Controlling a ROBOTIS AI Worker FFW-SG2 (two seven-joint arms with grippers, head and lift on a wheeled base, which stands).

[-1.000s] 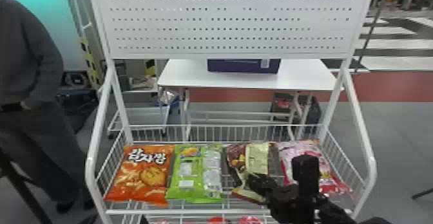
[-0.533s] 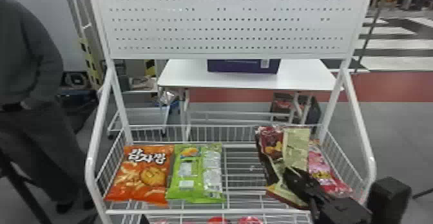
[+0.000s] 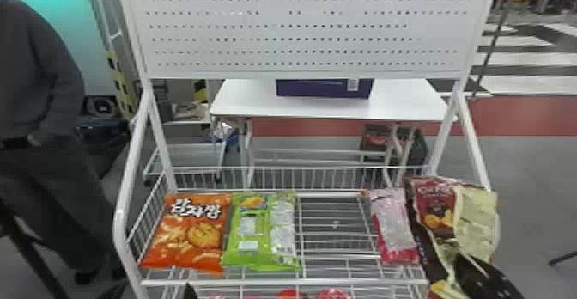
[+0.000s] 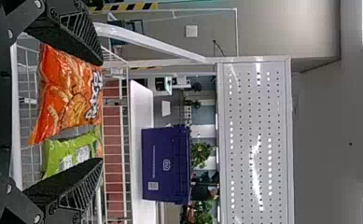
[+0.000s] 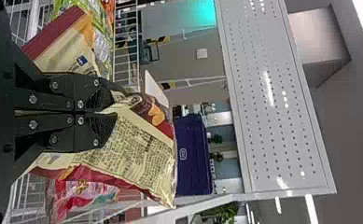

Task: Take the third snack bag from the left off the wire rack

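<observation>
The left gripper [image 4: 97, 109] is seen released before the left part of the wire rack [image 3: 129, 216], its two fingers [image 4: 72, 35] spread wide with nothing between them. Beyond them, in the left wrist view, two bags are framed lying on the rack's shelf.

At the shelf's left end an orange snack bag [image 3: 189, 231] is laid flat, and a green snack bag [image 3: 261, 229] is laid just beside it, their edges touching. Well apart from these, toward the right, a pink snack bag [image 3: 393, 229] lies flat on the wires.

The dark red snack bag [image 3: 446, 216], with its pale printed back partly turned to the head camera, is held raised and tilted at the rack's right end. It is just beside the pink snack bag, and its upper edge stands above the right rim. It is grasped by the right gripper [image 5: 115, 111], whose fingers [image 5: 81, 100] are clenched on its crumpled lower part. Whether the bag's lowest corner touches the shelf cannot be told.

Above the shelf the rack's perforated white back panel [image 3: 300, 27] is seen, and behind the rack a white desk [image 3: 399, 102] carries a blue box [image 3: 324, 88].
</observation>
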